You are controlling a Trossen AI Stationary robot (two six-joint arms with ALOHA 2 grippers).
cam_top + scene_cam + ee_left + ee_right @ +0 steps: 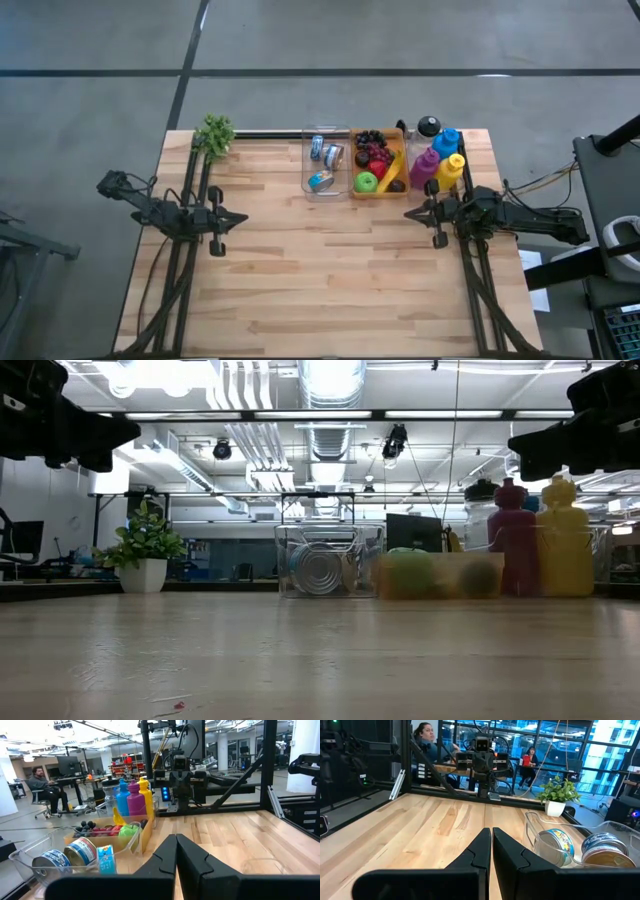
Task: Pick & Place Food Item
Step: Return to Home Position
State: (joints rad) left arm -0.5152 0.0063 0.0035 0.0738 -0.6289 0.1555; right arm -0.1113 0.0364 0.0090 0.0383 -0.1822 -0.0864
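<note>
At the table's far edge a tan tray [401, 150] holds toy food: a green apple [366, 182], red fruit [378, 160], dark grapes [372, 138] and a yellow banana [393, 170]. Just to its left, a clear bin [306, 172] holds several tin cans [80, 851]. My left gripper [240, 218] hovers shut at mid-left, pointing level toward the table's middle; its shut fingers [176, 840] hold nothing. My right gripper [410, 213] hovers shut at mid-right, just nearer than the tray, facing the left one, also bare [491, 832].
Purple, blue and yellow bottles [441, 160] stand at the far right corner beside the tray. A potted plant [214, 133] stands at the far left corner. Bare wood [320, 270] spans the middle and near half. People sit in the room beyond [427, 740].
</note>
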